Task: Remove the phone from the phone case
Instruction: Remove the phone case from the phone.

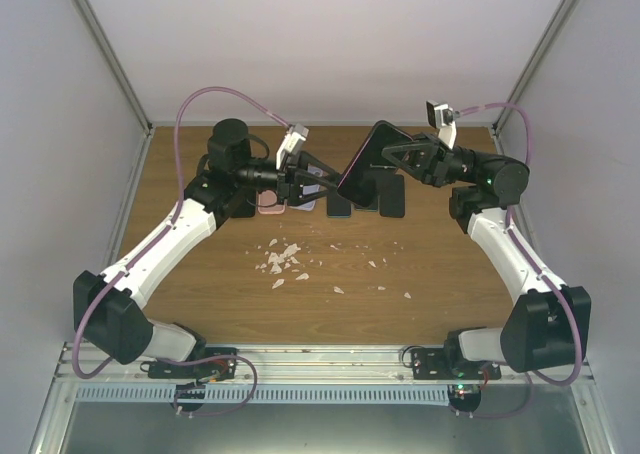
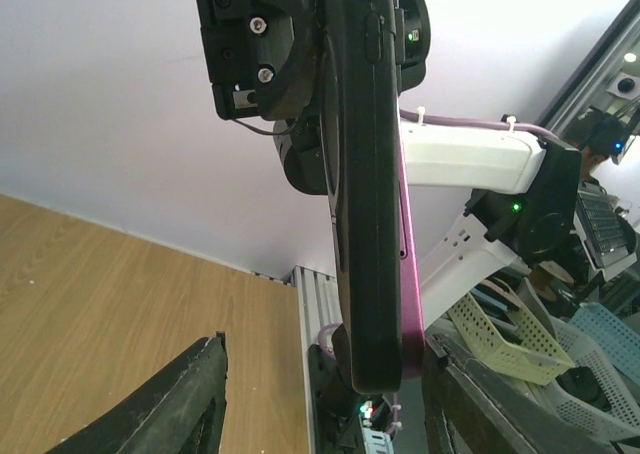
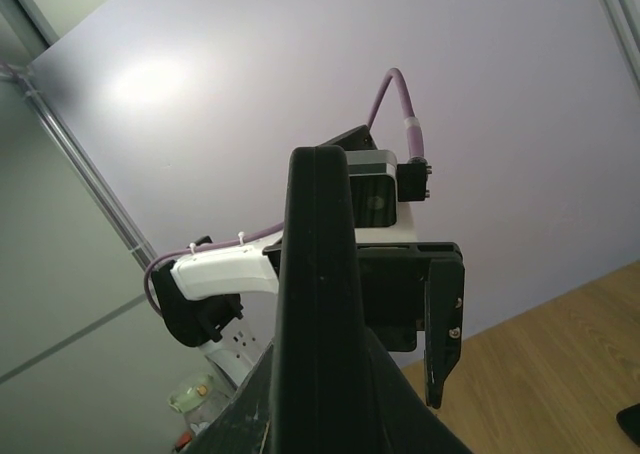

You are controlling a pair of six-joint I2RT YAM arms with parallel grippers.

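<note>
**Phone held up edge-on between my two grippers**

My right gripper [image 1: 383, 161] was clamped tight on the upper part of the phone [image 1: 365, 159] and held it tilted in the air above the back of the table [image 1: 200, 274]. My left gripper [image 1: 330, 181] stood about half open around the phone's lower end. In the left wrist view its fingers [image 2: 195, 404] sat on either side with a gap showing on the left but none on the right.

The phone was not yet out of the phone case [image 2: 360, 224]. That view showed a black edge with side buttons and a purple strip [image 2: 410, 274] down one side, and I could not tell where case ended and phone began.

In the right wrist view the dark edge filled the middle, hid my own fingertips and ran off the bottom of the frame. From above, other handsets [image 1: 392, 196] lay on the table under the raised phone, partly covered by my arms and hard to count. White scraps [image 1: 285, 259] were scattered nearer to me.
</note>
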